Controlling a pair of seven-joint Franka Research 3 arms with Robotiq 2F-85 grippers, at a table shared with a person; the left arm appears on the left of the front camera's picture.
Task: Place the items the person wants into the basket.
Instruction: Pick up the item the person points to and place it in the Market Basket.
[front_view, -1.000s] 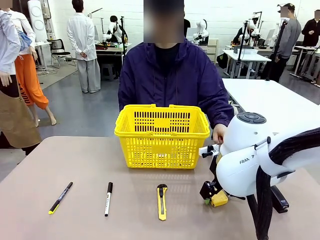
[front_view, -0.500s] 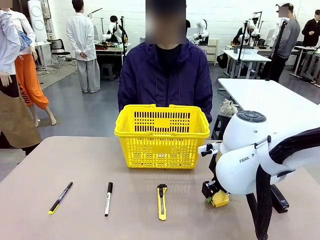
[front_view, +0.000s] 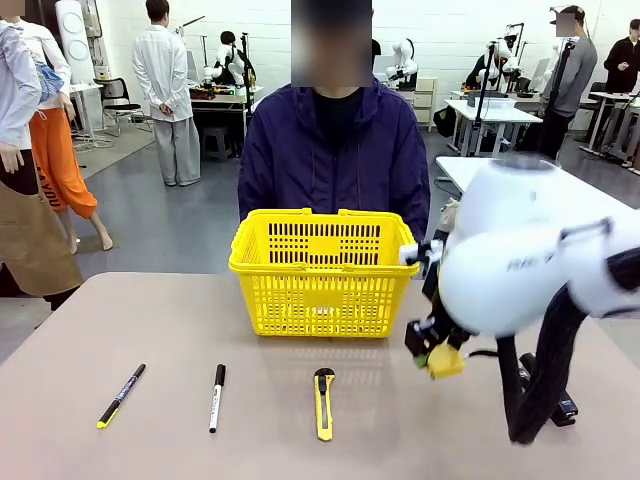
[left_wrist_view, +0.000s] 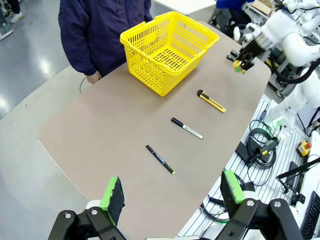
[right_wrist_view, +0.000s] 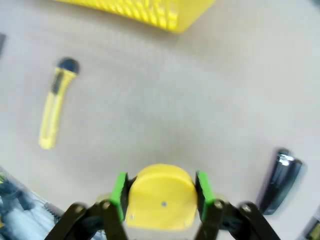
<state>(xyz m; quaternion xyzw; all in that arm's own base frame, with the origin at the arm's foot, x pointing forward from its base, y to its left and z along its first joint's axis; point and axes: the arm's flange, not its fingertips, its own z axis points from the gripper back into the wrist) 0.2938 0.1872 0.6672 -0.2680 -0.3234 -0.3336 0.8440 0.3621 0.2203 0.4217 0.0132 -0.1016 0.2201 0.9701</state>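
Observation:
My right gripper (front_view: 437, 352) is shut on the small round yellow tape measure (front_view: 446, 362) and holds it above the table, right of the yellow basket (front_view: 322, 268). In the right wrist view the tape measure (right_wrist_view: 160, 196) sits between the green pads (right_wrist_view: 119, 194), with the utility knife (right_wrist_view: 54, 110) and the basket's corner (right_wrist_view: 150, 12) above it. The knife (front_view: 323, 402) and the white marker (front_view: 216, 397) lie on the table in front of the basket. My left gripper (left_wrist_view: 172, 192) hangs open high over the table's end. The person (front_view: 335, 160) stands behind the basket.
A black pen with a yellow tip (front_view: 121, 395) lies left of the marker. A black stapler (right_wrist_view: 279, 187) rests on the table to the right, partly behind my right arm's cables (front_view: 530, 400). Other people and tables stand far behind.
My right gripper closed on the tape measure and lifted it off the table. The person's hand near that arm has drawn back. The left arm has not moved.

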